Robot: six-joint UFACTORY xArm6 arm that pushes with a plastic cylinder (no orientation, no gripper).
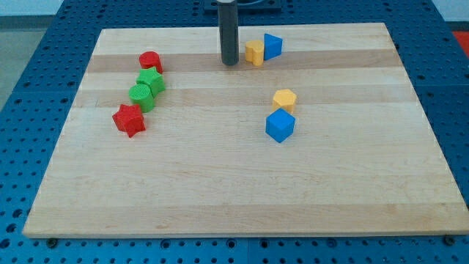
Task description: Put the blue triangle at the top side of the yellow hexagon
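The blue triangle point(273, 46) lies near the view's top, touching a yellow block point(254, 53) on its left. The yellow hexagon point(284, 100) lies right of the board's centre, with a blue cube point(280, 125) touching it from below. My tip point(229, 63) stands on the board just left of the yellow block beside the triangle, a small gap apart. The tip is up and to the left of the yellow hexagon.
At the view's left stand a red cylinder point(150, 61), two green blocks point(152, 81) point(141, 96) and a red star point(129, 119), in a slanted row. The wooden board point(234, 198) lies on a blue perforated table.
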